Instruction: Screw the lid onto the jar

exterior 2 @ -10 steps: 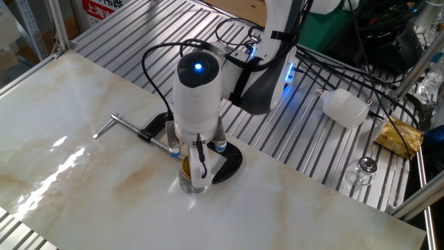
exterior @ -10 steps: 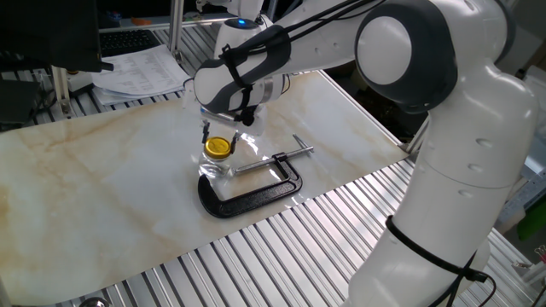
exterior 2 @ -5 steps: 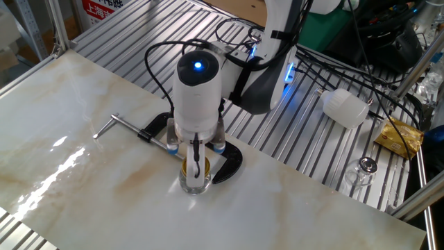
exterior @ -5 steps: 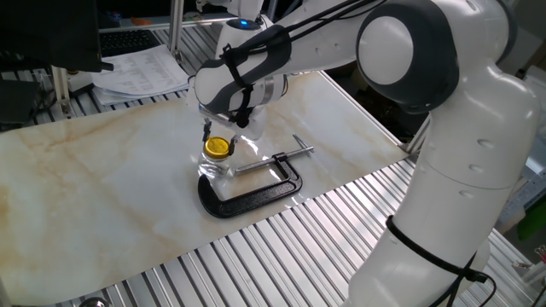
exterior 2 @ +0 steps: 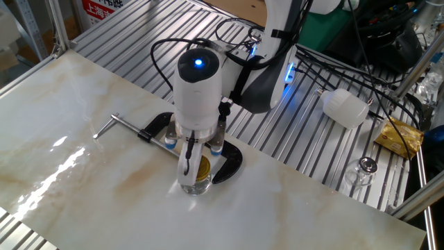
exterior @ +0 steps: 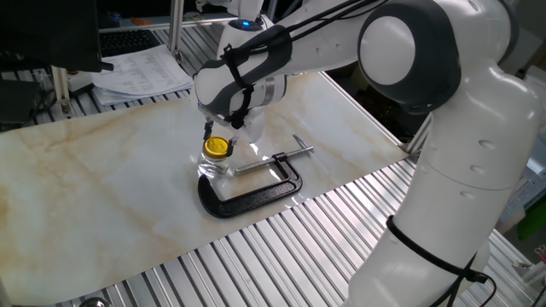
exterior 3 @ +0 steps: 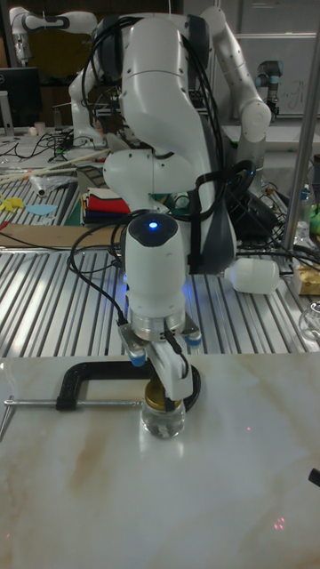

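Rotated since a second ago, the gripper [exterior 2: 195,165] now sets its fingers [exterior 3: 180,373] at a new angle, closed around the yellow lid [exterior: 218,147]. That lid sits atop the clear glass jar [exterior 3: 164,421], which stands on the marble tabletop [exterior: 102,188], just beside the black C-clamp [exterior: 256,189].

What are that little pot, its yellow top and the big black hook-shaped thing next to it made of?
The jar looks like clear glass: the tabletop shows through it. The lid is a glossy yellow, possibly plastic or painted metal. The C-clamp seems to be black-painted metal with a bare silvery steel screw.
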Robot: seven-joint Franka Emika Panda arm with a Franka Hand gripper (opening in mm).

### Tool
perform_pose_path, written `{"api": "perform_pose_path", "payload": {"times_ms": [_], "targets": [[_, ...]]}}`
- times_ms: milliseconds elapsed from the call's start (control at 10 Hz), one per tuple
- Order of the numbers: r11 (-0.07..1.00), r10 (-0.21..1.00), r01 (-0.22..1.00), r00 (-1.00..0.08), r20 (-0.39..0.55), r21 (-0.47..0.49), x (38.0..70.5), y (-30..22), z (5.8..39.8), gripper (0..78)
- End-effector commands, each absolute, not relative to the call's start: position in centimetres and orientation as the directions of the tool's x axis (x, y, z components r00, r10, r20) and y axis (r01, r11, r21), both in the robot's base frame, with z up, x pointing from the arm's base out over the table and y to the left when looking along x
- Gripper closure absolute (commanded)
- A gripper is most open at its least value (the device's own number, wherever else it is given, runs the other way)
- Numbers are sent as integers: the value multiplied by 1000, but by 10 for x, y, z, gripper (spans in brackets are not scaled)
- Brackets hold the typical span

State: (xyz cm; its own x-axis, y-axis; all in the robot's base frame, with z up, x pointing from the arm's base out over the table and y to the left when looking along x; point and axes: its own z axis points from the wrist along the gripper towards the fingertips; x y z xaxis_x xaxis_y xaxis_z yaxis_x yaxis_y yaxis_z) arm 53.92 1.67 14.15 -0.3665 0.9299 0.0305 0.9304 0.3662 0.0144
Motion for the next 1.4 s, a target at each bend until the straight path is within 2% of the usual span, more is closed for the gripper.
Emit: {"api": "perform_pose_path", "payload": {"times_ms": [100,1400], "targets": [[16,999,999,-18,40,43,540,18,145,764],[-18,999,1000,17,37,9,540,18,145,764]]}}
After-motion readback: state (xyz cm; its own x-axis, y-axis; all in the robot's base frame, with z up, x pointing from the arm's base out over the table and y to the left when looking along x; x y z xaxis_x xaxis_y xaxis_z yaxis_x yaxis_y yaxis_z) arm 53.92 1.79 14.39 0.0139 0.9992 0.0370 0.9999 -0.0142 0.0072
